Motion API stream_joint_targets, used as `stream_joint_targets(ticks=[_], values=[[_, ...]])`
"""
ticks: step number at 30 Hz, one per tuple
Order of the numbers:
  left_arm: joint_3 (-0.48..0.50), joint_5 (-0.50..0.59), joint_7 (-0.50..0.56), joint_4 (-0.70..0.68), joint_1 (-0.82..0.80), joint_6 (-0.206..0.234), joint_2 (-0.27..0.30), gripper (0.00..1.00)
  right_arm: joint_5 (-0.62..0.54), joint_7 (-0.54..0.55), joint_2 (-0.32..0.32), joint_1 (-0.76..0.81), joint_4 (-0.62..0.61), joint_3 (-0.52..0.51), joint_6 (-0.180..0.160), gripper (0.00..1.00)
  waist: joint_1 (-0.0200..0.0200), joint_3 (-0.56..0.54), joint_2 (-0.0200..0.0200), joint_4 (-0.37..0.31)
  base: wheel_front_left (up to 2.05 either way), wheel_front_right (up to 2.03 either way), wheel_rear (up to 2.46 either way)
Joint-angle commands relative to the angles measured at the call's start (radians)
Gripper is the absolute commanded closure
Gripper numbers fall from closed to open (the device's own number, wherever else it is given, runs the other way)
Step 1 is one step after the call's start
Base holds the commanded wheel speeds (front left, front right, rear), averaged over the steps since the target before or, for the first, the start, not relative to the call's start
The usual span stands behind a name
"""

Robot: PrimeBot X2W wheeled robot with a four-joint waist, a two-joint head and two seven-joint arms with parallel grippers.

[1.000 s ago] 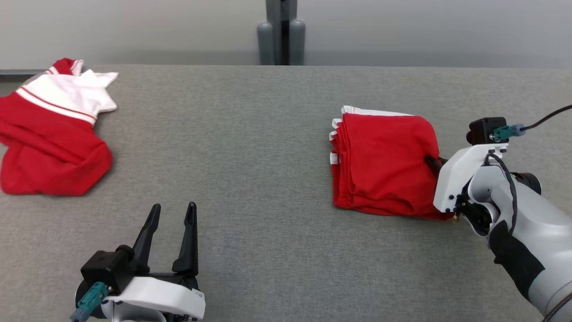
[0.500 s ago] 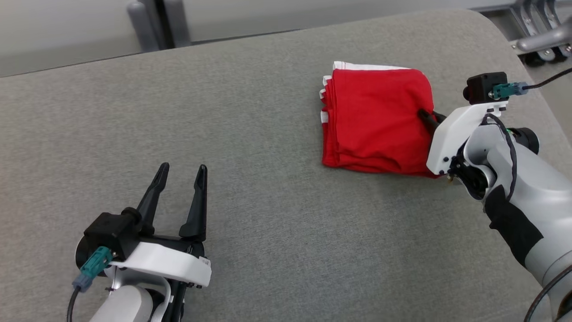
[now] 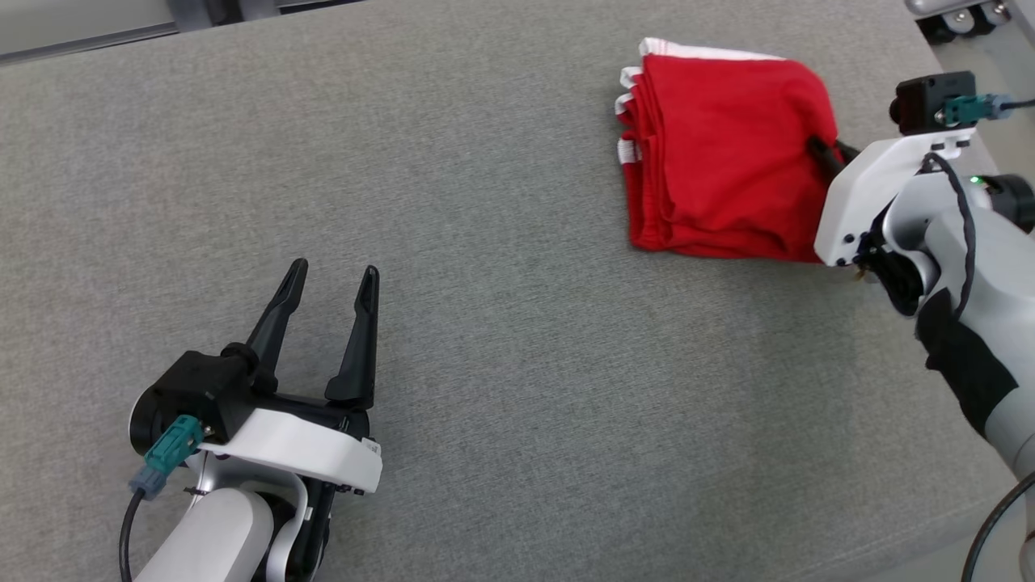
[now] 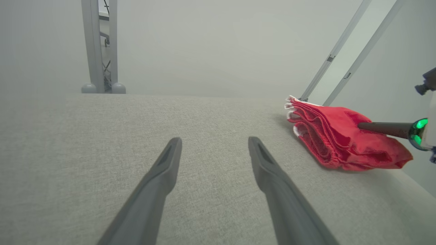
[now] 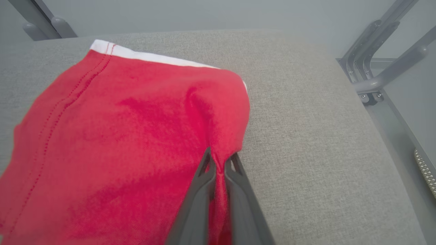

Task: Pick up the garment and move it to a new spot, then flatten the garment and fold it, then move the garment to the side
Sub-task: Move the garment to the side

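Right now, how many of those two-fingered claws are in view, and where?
2. The left gripper is open above the table at the near left; the right gripper is shut on the edge of the folded red garment, toward the table's far right.

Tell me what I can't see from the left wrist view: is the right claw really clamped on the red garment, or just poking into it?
Observer: The right wrist view shows the right claw shut on a pinch of fabric at the garment's right edge.
Operator: Is the fold tidy on top?
Observer: In the head view the top layer is one mostly flat red panel, with white trim running along its far edge.
Operator: Any room left on that side?
Observer: Yes. The right wrist view shows a strip of bare table between the garment and the table's right edge.
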Motion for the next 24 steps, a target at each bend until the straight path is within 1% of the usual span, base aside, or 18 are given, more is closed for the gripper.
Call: stream_joint_targets(ticks=[1,8,11,12,15,24], values=[[0.003,0.001,-0.004,0.001,-0.013,-0.001,0.005,0.00,-0.013,-0.006,-0.007,-0.015,0.009,0.004,0.000,1.00,0.0000,0.003,-0.0001,0.011,0.00,0.00,0.00],[0.000,-0.002,-0.009,0.001,-0.026,-0.002,-0.001,0.00,-0.066,0.024,-0.053,-0.067,0.029,0.005,0.000,1.00,0.0000,0.023,-0.0001,0.055,0.00,0.00,0.00],[-0.003,-0.002,-0.011,0.001,-0.027,-0.003,-0.003,0.00,-0.091,0.043,-0.101,-0.077,0.030,-0.010,0.000,1.00,0.0000,0.033,-0.0001,0.071,0.00,0.00,0.00],[-0.003,-0.003,-0.013,0.003,-0.028,-0.003,-0.004,0.00,-0.102,0.051,-0.091,-0.077,0.029,-0.009,0.000,1.00,0.0000,0.034,-0.0001,0.075,0.00,0.00,0.00],[-0.001,-0.005,-0.017,0.006,-0.025,-0.002,-0.003,0.00,-0.140,0.059,-0.117,-0.089,0.029,-0.023,0.000,1.00,0.0000,0.039,-0.0001,0.081,0.00,0.00,0.00],[0.003,-0.007,-0.024,0.007,-0.030,0.003,0.000,0.00,-0.229,0.062,-0.126,-0.092,0.029,-0.085,0.000,1.00,0.0000,0.049,-0.0001,0.083,0.00,0.00,0.00]])
